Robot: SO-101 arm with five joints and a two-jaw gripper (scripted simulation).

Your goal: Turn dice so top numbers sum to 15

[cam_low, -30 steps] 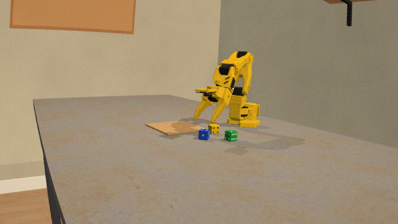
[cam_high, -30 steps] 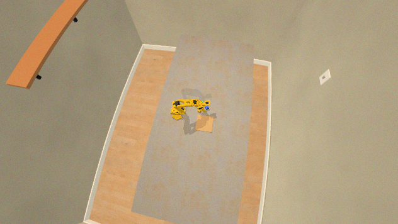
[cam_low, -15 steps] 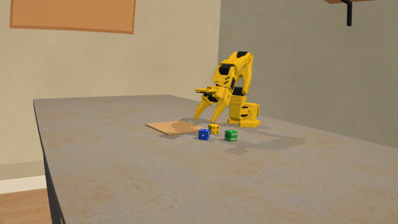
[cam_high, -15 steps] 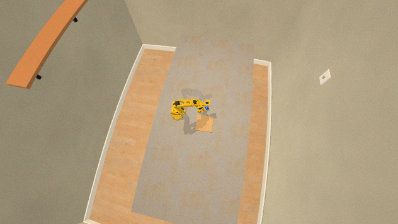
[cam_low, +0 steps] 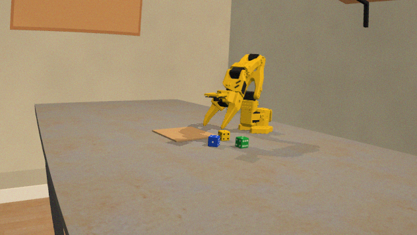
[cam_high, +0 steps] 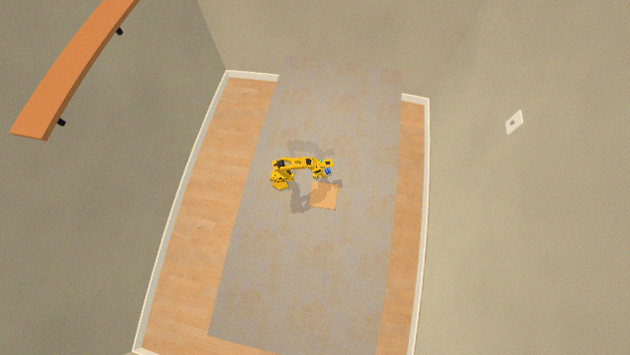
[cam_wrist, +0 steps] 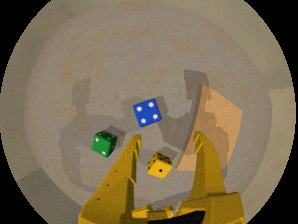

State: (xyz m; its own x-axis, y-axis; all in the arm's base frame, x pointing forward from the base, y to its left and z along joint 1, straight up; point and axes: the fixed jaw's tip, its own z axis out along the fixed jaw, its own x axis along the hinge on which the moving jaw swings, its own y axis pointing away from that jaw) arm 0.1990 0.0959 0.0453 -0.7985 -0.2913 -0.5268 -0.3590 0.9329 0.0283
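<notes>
Inward from the bench's right edge in the exterior view, the pincer hangs released; blue die, yellow die and green die lie off the mat.

Four white pips on the top of the blue die, one on a side, four dark pips on a side of the yellow die, one on another face, six white pips on a side of the green die
</notes>
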